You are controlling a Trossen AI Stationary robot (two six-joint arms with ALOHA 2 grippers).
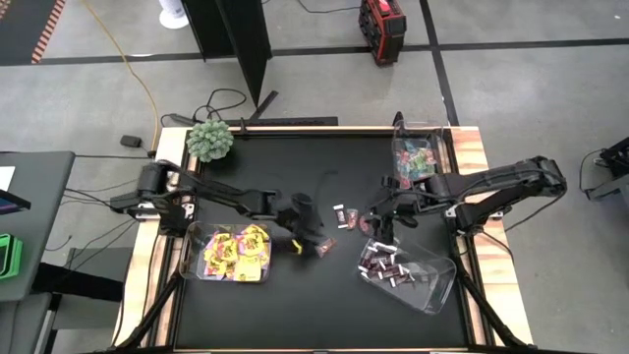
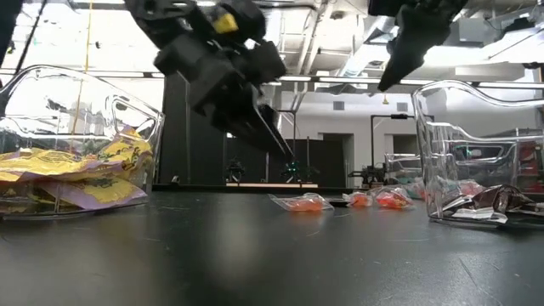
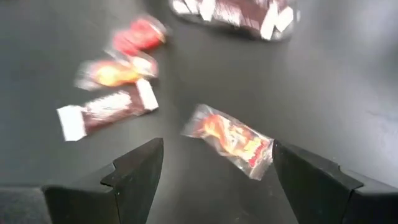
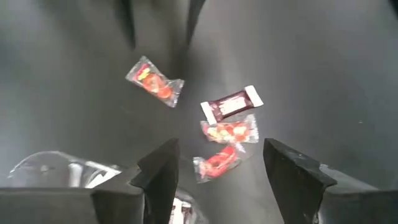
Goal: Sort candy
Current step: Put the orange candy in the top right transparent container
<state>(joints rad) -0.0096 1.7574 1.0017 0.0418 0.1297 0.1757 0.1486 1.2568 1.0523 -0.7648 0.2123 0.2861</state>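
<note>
Dark fingers of the left gripper [image 3: 214, 180] stand wide apart and empty just above a red-and-orange clear-wrapped candy [image 3: 231, 140] lying flat on the black table [image 1: 295, 167], long axis slanted across the gap between the fingers. Nearby lie a brown mini bar [image 3: 109, 112] and two more red sweets [image 4: 227, 132], with the right gripper [image 4: 217, 168] hovering over them, fingers spread and holding nothing. Clear bins [image 1: 236, 252] hold yellow packets, dark bars and teal wrappers; beyond lies grey flooring with cables.

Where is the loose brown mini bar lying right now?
In the high view, the brown mini bar lies mid-table beside orange-wrapped candies, between the left gripper and right gripper.
</note>
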